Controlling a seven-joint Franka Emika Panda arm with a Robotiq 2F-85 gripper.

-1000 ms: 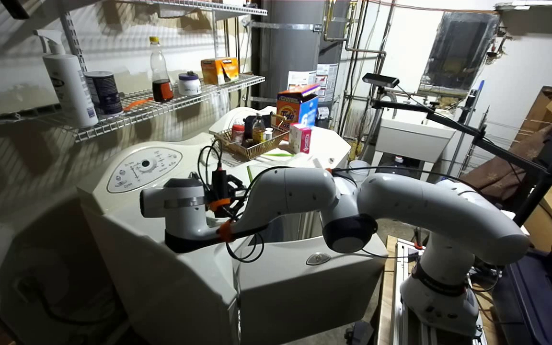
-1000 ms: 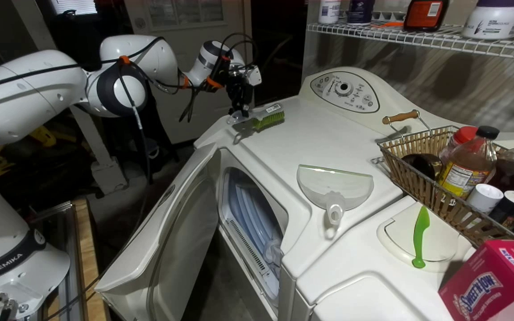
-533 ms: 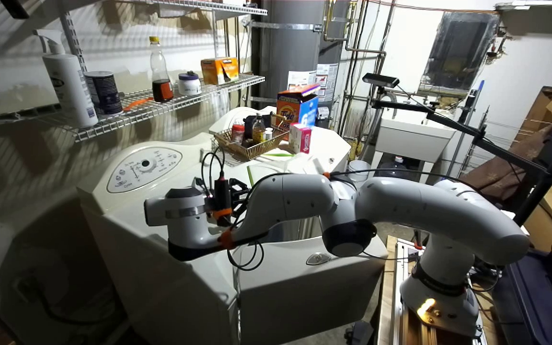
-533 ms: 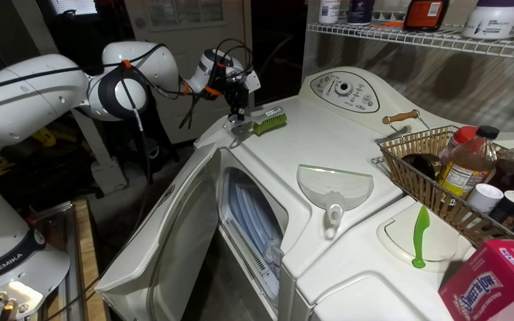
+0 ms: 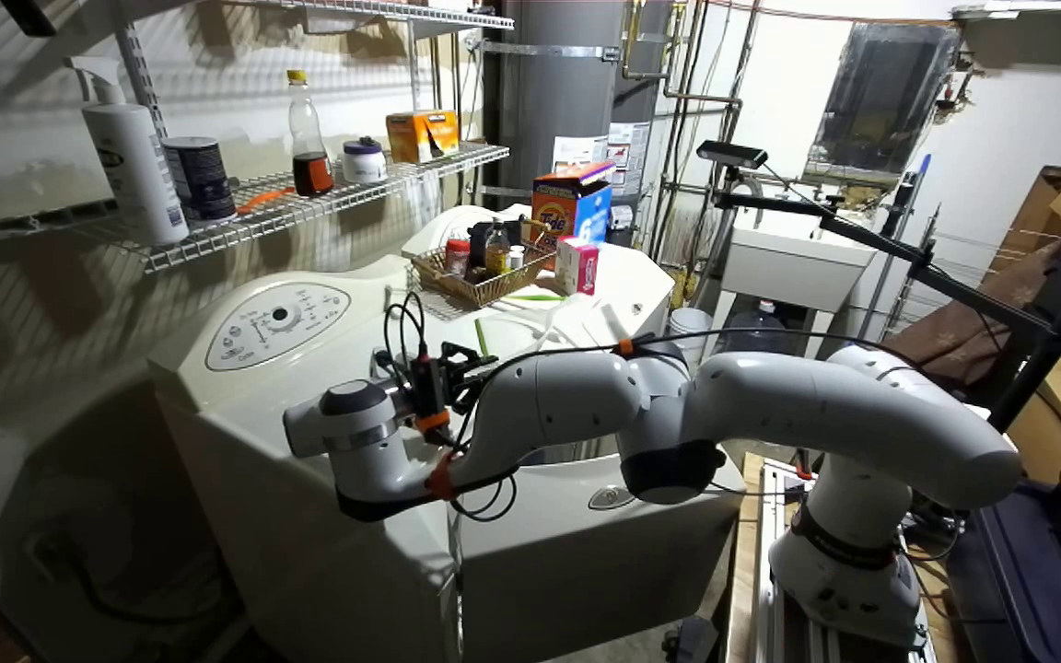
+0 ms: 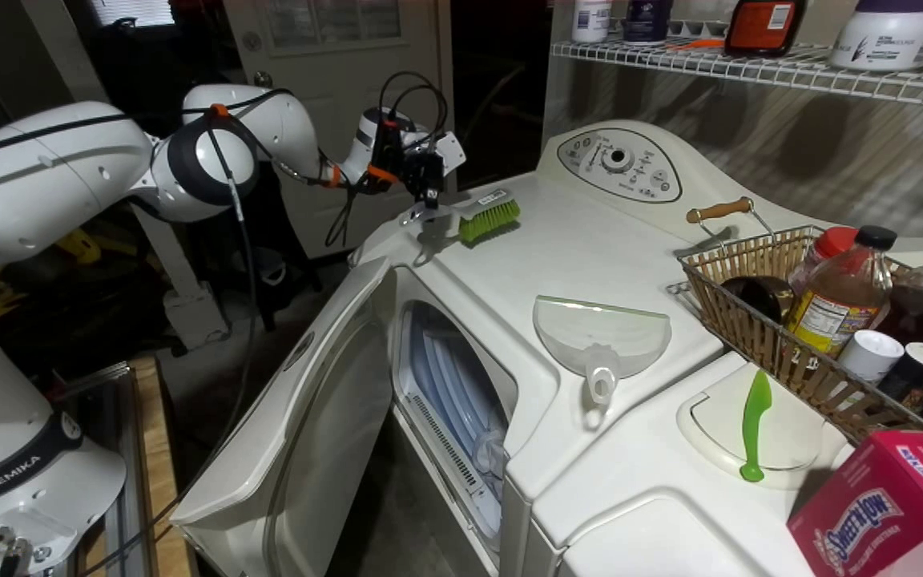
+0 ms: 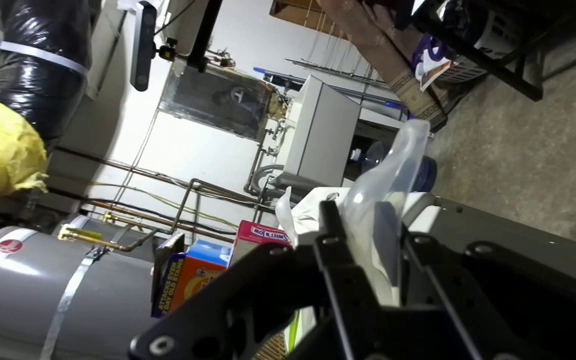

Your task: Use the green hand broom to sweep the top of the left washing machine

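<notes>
The green hand broom shows in an exterior view, with lime-green bristles [image 6: 490, 223] facing down and a pale grey back. My gripper [image 6: 429, 200] is shut on its translucent handle, which also shows between the black fingers of the gripper [image 7: 368, 230] in the wrist view [image 7: 385, 185]. The bristles sit at or just above the white top of the left washing machine [image 6: 574, 248], near its far end; contact is unclear. That machine, with an oval dial panel, also shows in an exterior view [image 5: 263, 433]. There the broom is hidden behind the arm.
A clear dustpan with a green lip [image 6: 602, 336] lies on the same top. A wicker basket of bottles [image 6: 782, 353], a green scoop [image 6: 754, 429] and a pink box [image 6: 886, 505] stand beyond. The machine's front door [image 6: 293, 433] hangs open. A wire shelf [image 6: 750, 68] overhangs the back.
My gripper and the broom have shifted slightly. The bristles have turned a little and show brighter. The grip on the handle is unchanged.
</notes>
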